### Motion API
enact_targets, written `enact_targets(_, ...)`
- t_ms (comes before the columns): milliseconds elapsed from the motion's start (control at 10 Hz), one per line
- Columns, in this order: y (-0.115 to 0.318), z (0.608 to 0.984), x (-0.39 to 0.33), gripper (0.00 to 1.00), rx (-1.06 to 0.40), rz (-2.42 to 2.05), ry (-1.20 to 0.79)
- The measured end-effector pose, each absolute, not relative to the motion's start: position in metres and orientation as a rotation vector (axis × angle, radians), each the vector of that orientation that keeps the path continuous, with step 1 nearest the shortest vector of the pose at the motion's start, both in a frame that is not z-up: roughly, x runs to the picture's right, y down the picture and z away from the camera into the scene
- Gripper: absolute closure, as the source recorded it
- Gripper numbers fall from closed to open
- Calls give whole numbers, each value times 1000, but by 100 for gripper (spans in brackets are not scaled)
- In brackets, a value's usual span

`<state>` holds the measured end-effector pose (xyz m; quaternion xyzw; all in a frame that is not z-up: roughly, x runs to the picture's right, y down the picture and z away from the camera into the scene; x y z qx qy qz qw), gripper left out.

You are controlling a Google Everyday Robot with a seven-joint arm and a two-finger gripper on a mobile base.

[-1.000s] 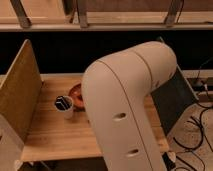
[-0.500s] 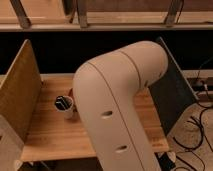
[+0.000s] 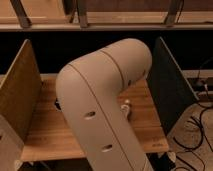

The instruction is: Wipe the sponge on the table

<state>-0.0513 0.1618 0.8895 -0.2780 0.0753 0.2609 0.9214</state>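
Filling the middle of the view, the robot's thick beige arm [image 3: 102, 107] rises from the near edge, bends at a rounded elbow up on the right and covers most of the table [image 3: 47, 132]. Two dark oval slots show on the near link of the arm. The gripper is hidden somewhere behind or beyond this arm; it is shut, but I cannot tell whether it has hold of anything thin. The sponge cannot be seen either; the centre of the tabletop, where things lie, is covered by the arm. Bare light-brown planks show on the left and on the right of the arm. A small white object [image 3: 125, 106] peeks out just beside the arm's right edge, resting on the wood, too little of it showing to name it. A dark sliver [image 3: 56, 105] sits against the arm's left edge, also too hidden to name. An upright wooden panel [image 3: 20, 90] stands at the left end of the table and a darker upright panel [image 3: 167, 85] at the right end. Black cables [image 3: 197, 125] trail over the floor to the right of the table.
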Motion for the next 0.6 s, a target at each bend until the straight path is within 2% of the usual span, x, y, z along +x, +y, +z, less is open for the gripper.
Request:
enact_targets(500,170,885,-97,100,-599,479,92)
enact_targets(600,202,857,-102,100,-654,446,83)
